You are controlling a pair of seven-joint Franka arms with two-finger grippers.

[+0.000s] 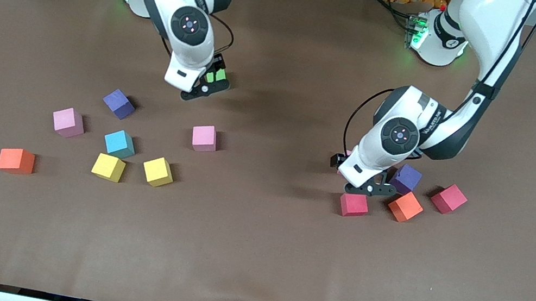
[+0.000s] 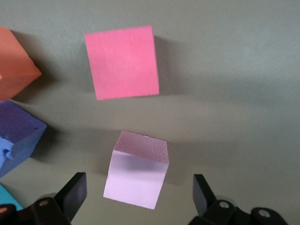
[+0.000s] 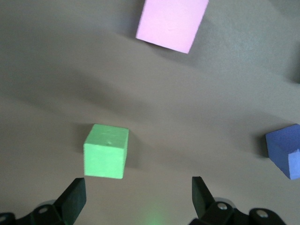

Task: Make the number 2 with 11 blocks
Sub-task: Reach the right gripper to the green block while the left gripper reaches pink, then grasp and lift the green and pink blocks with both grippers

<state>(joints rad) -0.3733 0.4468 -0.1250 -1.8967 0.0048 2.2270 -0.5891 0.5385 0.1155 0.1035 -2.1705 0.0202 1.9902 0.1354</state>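
The fourteen matte foam cubes lay scattered on the brown table, none yet joined into the digit. The right gripper, fingers spread and empty, hung just over the green foam cube, which sat slightly off-centre, closer to one finger. The left gripper, likewise spread and empty, hovered over a pale pink foam cube lying squarely between its fingers, beside a crimson cube. Each arm was nearer its own cube.

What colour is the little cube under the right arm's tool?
Green: the small matte green foam cube, best seen in the right wrist view.
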